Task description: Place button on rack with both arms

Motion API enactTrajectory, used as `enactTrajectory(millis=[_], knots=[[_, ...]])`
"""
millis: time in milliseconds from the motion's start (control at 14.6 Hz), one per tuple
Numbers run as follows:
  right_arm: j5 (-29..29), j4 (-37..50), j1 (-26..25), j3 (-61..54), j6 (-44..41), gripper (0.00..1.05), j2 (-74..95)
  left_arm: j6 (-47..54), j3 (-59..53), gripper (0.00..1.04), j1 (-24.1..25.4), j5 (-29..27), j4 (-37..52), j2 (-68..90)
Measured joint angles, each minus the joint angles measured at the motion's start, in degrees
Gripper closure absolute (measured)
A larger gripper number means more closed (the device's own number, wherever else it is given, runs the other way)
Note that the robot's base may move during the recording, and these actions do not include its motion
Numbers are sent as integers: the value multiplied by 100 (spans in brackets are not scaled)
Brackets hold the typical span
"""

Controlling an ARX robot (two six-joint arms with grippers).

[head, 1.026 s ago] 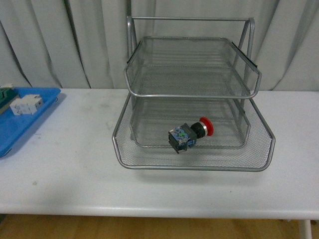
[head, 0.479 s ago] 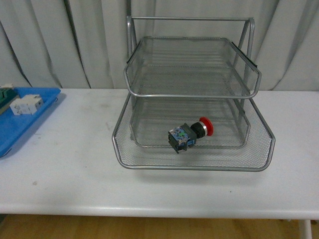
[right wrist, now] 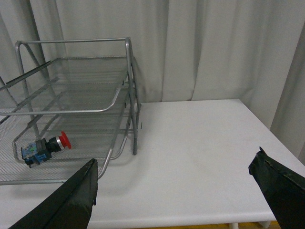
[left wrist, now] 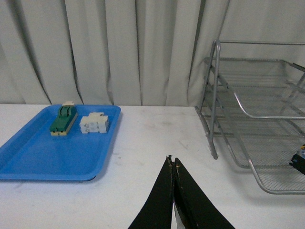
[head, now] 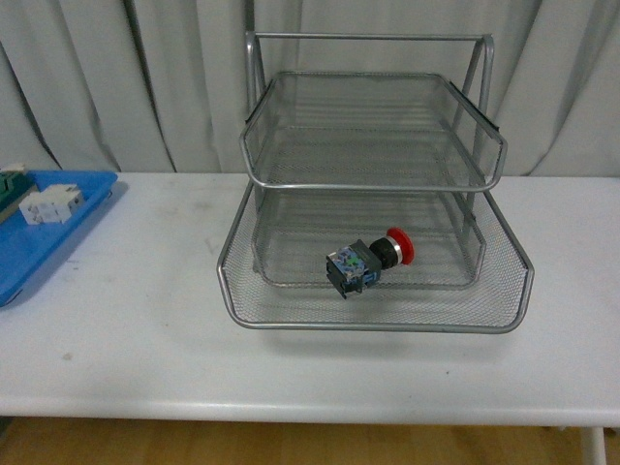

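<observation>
- Red-capped dark boxy button lies sideways in the bottom tier of the silver wire-mesh rack, nearer your right gripper, which is spread wide and empty.
- Your left gripper is pinched together, holding nothing.
- It looks light and rigid: pinch its boxy body, not the cap.

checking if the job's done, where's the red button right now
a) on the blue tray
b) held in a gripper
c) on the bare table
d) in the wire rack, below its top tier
D: the button lies on its side on the rack's lower mesh, inside the front rim.
</observation>
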Motion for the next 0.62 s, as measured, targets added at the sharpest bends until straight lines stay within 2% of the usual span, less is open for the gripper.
enactTrajectory(millis=[205,274,479,547,616], knots=[[0,0,0,0,0,6,0,0,15,103,0,-4,-503,-398],[2,0,0,0,0,6,0,0,2,103,0,4,-1276,-1005],[0,-2,0,0,0,6,0,2,2,103,2,2,-1248,-1143],[0,-2,0,0,0,6,2,-9,2,98,2,2,-1204,-1143],[0,2,0,0,0,6,0,-9,2,87,2,0,-1224,-1143]])
